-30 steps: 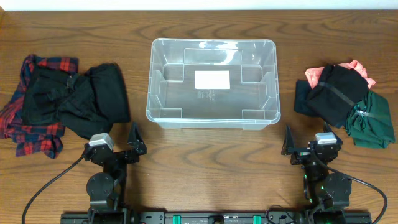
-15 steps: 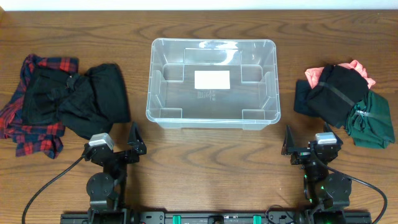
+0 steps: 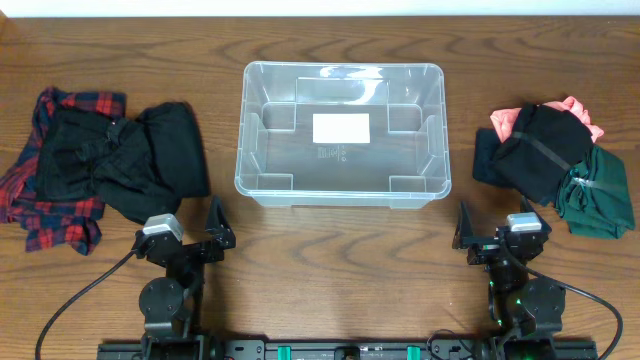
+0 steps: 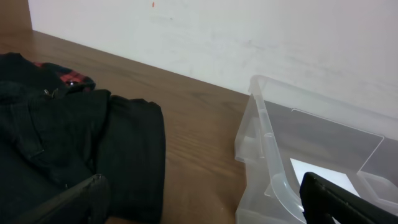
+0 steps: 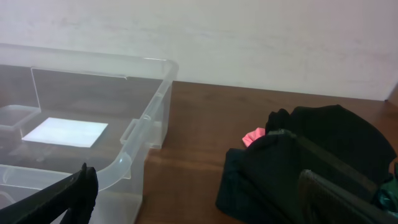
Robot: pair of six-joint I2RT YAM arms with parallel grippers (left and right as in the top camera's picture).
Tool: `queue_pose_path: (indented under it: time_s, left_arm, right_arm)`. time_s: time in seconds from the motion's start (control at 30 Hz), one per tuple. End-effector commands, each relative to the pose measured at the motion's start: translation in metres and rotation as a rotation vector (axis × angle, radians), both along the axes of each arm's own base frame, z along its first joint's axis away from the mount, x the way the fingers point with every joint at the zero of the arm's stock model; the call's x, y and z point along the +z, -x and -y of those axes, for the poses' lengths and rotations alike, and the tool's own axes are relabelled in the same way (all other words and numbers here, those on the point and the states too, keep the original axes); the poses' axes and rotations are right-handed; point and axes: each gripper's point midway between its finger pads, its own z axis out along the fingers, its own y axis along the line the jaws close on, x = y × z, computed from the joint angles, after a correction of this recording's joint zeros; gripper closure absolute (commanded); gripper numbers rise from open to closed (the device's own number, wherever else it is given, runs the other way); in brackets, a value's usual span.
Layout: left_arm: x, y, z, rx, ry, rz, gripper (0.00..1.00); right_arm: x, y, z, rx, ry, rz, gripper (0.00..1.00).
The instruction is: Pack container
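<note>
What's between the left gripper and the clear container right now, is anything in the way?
Nothing visible. The left gripper sits open near the table's front edge, and only bare wooden table lies between it and the container. The black clothing lies off to the left, outside that path.

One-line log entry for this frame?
stage: not started | container: empty | left gripper: open, empty | right gripper: open, empty | left pile, right pile: unpacked
</note>
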Motion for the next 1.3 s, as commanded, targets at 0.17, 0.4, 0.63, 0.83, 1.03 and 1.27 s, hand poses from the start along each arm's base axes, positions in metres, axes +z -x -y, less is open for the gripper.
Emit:
queue_pose_path:
  time_s: [0.17, 0.4, 0.63, 0.83, 1.03, 1.27]
  left_arm:
    - [-0.017, 0.001, -0.002, 0.009, -0.011, -0.048, 0.02]
    - [-0.017, 0.001, -0.002, 0.009, -0.011, -0.048, 0.02]
    - [-0.017, 0.001, -0.001, 0.008, -0.010, -0.047, 0.02]
    - [-0.005, 0.000, 0.000, 0.002, 0.000, -0.008, 0.02]
    - [0.034, 0.004, -0.009, 0.047, 0.058, -0.035, 0.02]
    - [0.072, -0.013, -0.037, 0.159, 0.080, -0.328, 0.02]
  right_arm:
    - [-0.001, 0.000, 0.002, -0.008, -0.003, -0.001, 0.01]
    - [-0.001, 0.000, 0.002, -0.008, -0.003, -0.001, 0.01]
    - [-0.001, 0.000, 0.002, -0.008, -0.003, -0.001, 0.01]
    - [-0.001, 0.000, 0.002, -0.008, -0.003, -0.001, 0.01]
    - [-0.001, 0.000, 0.002, -0.008, -0.003, -0.001, 0.01]
    - [-0.001, 0.000, 0.002, -0.008, -0.003, -0.001, 0.01]
